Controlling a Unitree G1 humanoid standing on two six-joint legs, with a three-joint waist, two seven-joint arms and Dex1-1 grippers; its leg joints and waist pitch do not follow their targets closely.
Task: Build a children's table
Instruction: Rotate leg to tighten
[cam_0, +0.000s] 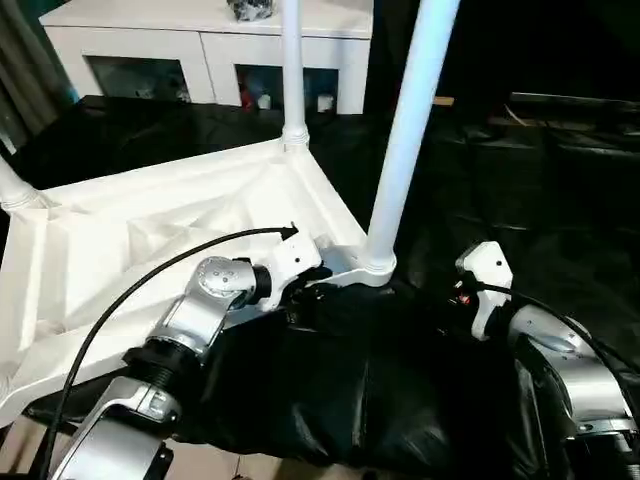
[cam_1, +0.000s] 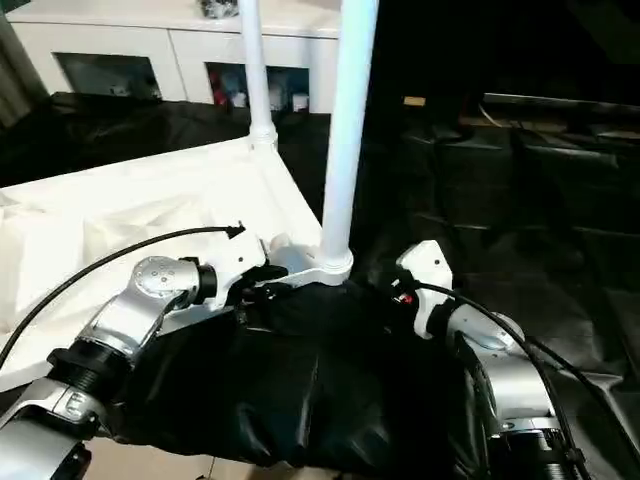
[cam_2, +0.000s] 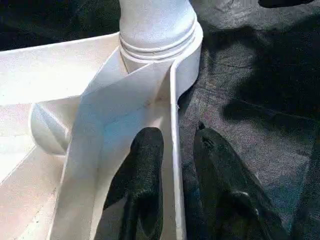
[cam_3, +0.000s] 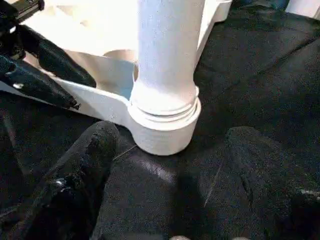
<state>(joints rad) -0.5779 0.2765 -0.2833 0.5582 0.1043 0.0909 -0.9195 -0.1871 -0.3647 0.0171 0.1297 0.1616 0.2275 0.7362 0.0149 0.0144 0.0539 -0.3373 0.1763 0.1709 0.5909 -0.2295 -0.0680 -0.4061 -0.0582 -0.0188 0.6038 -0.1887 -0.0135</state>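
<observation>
Three legs stand upright; your left pincer (cam_2: 172, 200) clamps the white ribbed plastic tabletop's rim (cam_2: 175, 150), steadying it, while your right pincer (cam_3: 170, 180) waits open at six o'clock of the near white tubular leg (cam_3: 167, 60).

I see the white table top (cam_0: 170, 225) lying upside down, ribbed underside up, on black cloth. Three white legs stand in corner sockets: near right (cam_0: 405, 130), far (cam_0: 291, 65), left (cam_0: 12, 185).

Upturned table top (cam_0: 150, 230), three legs (cam_0: 405, 130) upright
</observation>
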